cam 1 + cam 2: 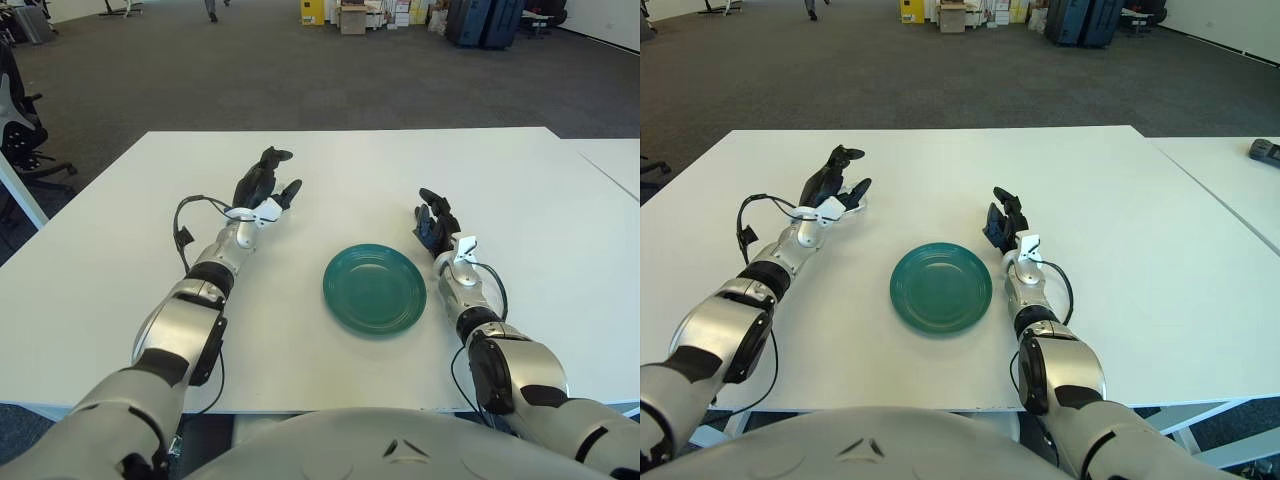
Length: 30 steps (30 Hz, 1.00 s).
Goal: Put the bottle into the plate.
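Far left of the round teal plate (pixel 374 288) on the white desk (pixel 330 170), left robot hand (pixel 264 184), fingers spread, holding nothing; right robot hand (pixel 436 224) near the plate's right, loosely curled, empty.

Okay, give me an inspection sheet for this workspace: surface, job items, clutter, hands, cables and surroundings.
Surface: white table, no marks seen.
Job's things: green plate lies flat with nothing in it, between the two arms. Bottle not plainly seen; possibly hidden by the left hand.
Clutter: nothing seen.
Hands: left hand is raised over the table, far left of the plate. Right hand shows beside the plate, on its right, holding nothing.
Cables: a black cable loops off the left forearm; another runs along the right forearm.
Surroundings: grey carpet, office chair at left, second table at right, boxes and dark cases far back.
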Available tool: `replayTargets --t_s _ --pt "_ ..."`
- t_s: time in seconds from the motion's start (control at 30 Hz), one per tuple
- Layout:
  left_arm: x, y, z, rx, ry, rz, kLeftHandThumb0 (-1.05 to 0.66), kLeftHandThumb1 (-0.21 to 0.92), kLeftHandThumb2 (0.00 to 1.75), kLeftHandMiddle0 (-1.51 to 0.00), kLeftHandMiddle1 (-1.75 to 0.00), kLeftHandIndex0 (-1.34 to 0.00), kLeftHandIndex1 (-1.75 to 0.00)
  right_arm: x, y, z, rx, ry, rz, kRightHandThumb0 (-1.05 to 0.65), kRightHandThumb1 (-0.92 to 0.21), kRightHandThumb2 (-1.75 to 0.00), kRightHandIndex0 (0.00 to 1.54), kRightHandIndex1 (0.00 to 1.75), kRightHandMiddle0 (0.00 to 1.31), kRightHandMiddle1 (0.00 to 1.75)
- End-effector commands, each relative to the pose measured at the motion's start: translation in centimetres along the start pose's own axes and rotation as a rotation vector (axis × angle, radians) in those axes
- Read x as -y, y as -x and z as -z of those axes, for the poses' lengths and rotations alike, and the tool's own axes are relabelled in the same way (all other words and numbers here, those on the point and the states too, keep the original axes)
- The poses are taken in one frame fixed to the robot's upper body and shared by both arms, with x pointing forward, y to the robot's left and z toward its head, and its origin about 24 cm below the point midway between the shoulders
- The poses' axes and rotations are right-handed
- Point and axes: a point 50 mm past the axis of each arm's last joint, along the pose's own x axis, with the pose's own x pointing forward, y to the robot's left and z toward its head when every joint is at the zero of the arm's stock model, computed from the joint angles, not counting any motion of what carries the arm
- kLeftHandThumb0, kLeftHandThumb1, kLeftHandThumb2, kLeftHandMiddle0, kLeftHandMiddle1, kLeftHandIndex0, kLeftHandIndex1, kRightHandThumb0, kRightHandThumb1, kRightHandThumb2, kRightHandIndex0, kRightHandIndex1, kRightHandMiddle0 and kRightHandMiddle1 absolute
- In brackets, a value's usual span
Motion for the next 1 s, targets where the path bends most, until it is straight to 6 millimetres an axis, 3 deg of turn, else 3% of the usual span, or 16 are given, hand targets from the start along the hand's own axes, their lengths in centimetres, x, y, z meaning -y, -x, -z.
replayTargets --t_s 0.0,0.17,0.4,0.97 --pt "-0.2 -0.7 -0.1 0.026 -0.241 0.010 -0.99 0.92 0.69 -0.06 -0.07 0.00 -0.52 0.9 1.8 3.4 -0.161 -0.012 0.032 -0.69 -0.92 -0.82 0.26 0.01 0.00 0.62" --pt "0.3 -0.6 0.2 0.028 -0.381 0.073 -1.04 0.92 0.74 -0.01 -0.01 0.00 -0.24 0.9 1.9 3.4 -0.154 -0.014 0.031 -0.70 -0.92 -0.82 0.26 0.01 0.00 0.63" --pt "1.1 -0.1 0.6 0.014 -0.458 0.151 -1.05 0.92 0.75 0.00 0.00 0.00 -0.05 1.0 2.0 3.4 -0.151 -0.011 0.033 -0.72 -0.92 -0.82 0.25 0.01 0.00 0.64" --pt "2.4 1.0 2.1 -0.120 -0.427 0.340 -1.05 0.92 0.85 0.00 0.00 -0.03 -0.02 1.8 2.3 3.6 -0.153 -0.009 0.035 -0.71 -0.92 -0.83 0.28 0.02 0.00 0.64"
